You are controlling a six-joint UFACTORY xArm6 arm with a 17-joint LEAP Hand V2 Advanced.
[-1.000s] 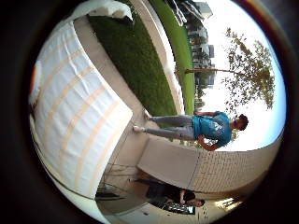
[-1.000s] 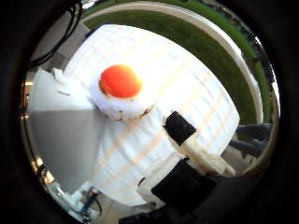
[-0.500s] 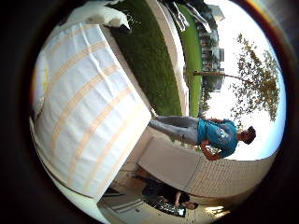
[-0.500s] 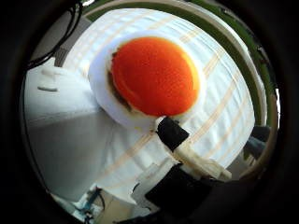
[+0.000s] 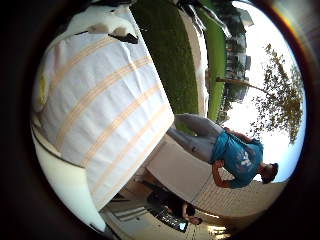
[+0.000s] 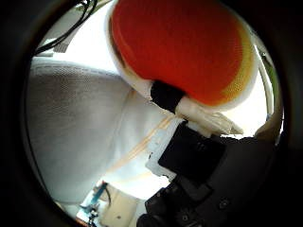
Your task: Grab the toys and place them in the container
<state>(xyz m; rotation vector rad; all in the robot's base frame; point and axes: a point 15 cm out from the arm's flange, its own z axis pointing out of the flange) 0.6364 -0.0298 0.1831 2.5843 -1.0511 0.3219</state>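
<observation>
A round soft toy, orange-red with a yellow band and a white rim, fills much of the thumb side view, very close to my palm. It lies on a white cloth with orange stripes. My hand is right over it, and the black tip of the thumb rests against the toy's white rim. In the little finger side view, a white finger with a black tip stretches out straight above the cloth. The fingers are not curled round the toy.
A grey mesh fabric surface lies beside the toy. The cloth covers a white table whose edge drops off to paving. Beyond it is a green lawn.
The toy has grown from a small shape on the cloth to filling the thumb side view: my hand has come down onto it, and the thumb's tip now meets its rim.
</observation>
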